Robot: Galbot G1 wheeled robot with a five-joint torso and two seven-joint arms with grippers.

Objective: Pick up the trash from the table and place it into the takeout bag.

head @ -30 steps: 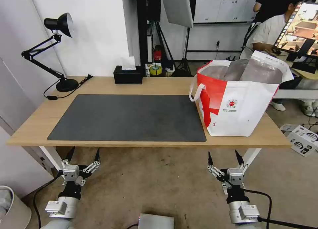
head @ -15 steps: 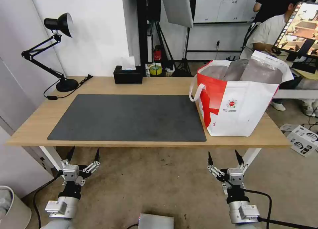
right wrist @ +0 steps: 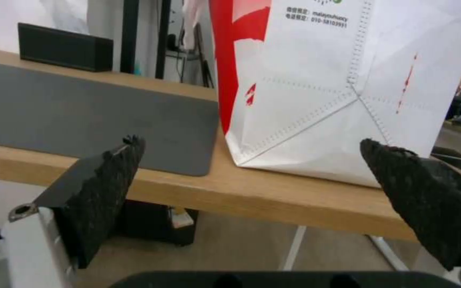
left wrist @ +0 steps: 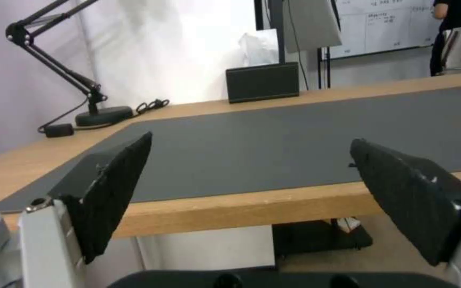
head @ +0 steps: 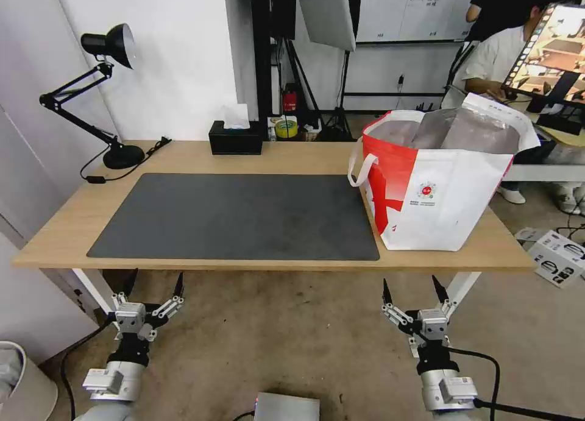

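Waiting below the counter's near edge, both arms hung low with nothing in them. The counter (head: 286, 156) was long and ran from left to right, and the dark mat (head: 234, 217) on it lay the same way, bare on top. The takeout bag (head: 436, 180) stood upright on the counter's right end, just beside the mat, its mouth facing up and open. No trash lay on the counter, so the job looked done or not begun. The left claw (head: 153, 283) was spread wide and held nothing. The right claw (head: 412, 290) was wide open too, empty, near the bag's corner.
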